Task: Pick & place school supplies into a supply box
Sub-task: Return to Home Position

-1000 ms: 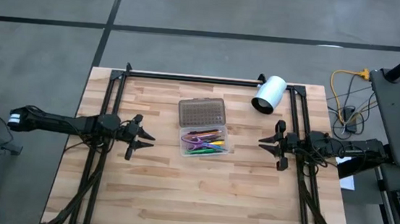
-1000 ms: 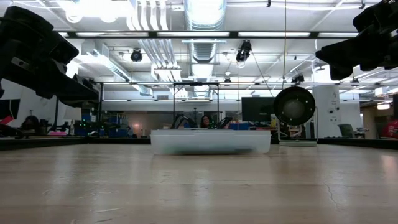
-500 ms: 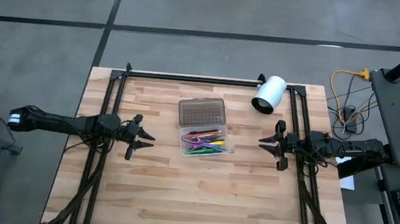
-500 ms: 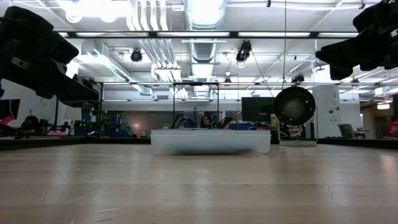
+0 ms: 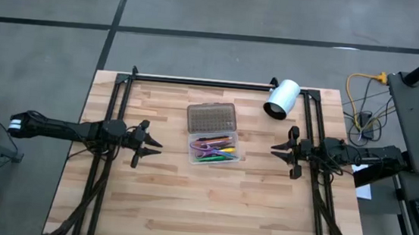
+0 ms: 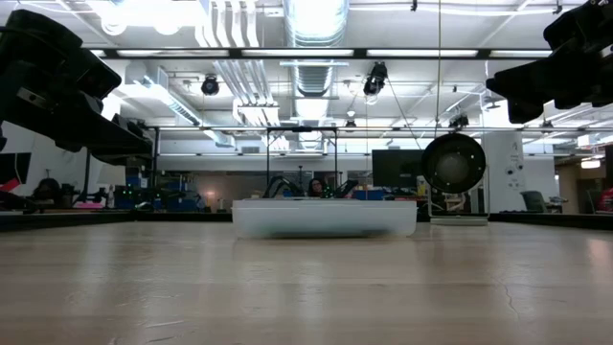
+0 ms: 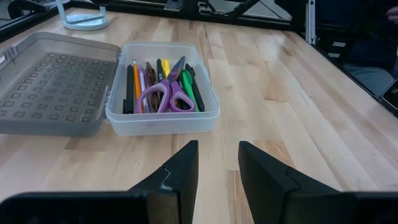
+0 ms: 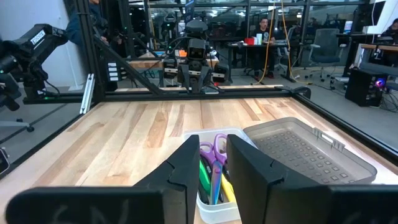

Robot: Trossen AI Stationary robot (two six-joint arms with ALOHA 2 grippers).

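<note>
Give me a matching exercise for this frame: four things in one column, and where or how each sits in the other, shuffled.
Things:
1 scissors
2 lid
3 white cylinder
4 left end effector

Places:
A at the far right corner of the table
B above the table, left of the box, fingers apart
C inside the box
D swung back, flat on the table

Pairs: 1-C, 2-D, 3-A, 4-B
</note>
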